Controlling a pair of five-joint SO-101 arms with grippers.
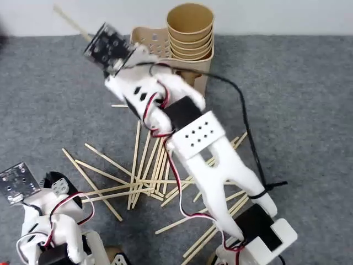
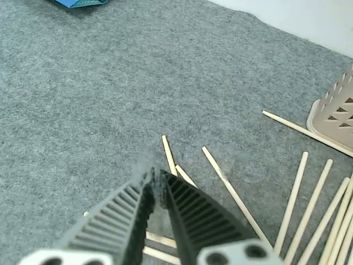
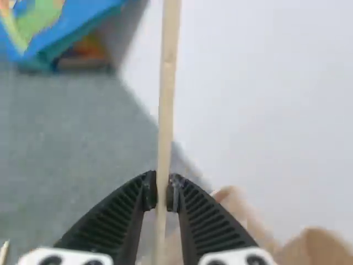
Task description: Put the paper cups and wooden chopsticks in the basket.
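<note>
The jaws of the right arm point(image 1: 220, 165) are closed on a single wooden chopstick point(image 3: 168, 83), which is clamped between their tips and runs straight out beyond them. In the high view this held chopstick is seen raised in the air just beside the basket point(image 1: 146, 38), on the side away from the paper cups point(image 1: 190, 25), with its free end pointing away from the basket. The jaws of the left arm point(image 1: 49, 221) are drawn almost together with nothing between them. They are held high above the grey surface point(image 2: 83, 110), well apart from the basket.

One basket is counted. One stack of paper cups is seated in it, about five by the rims. The loose chopsticks point(image 1: 138, 165) are strewn on the surface in front of the basket. They overlap too much for an exact count, but well over a dozen are seen.

The cups and the whole spread of chopsticks are given by the high view. A corner of the basket and the ends of several chopsticks near the left jaws are given by the left wrist view. A blue object point(image 3: 55, 27) is shown behind the held chopstick in the right wrist view.
</note>
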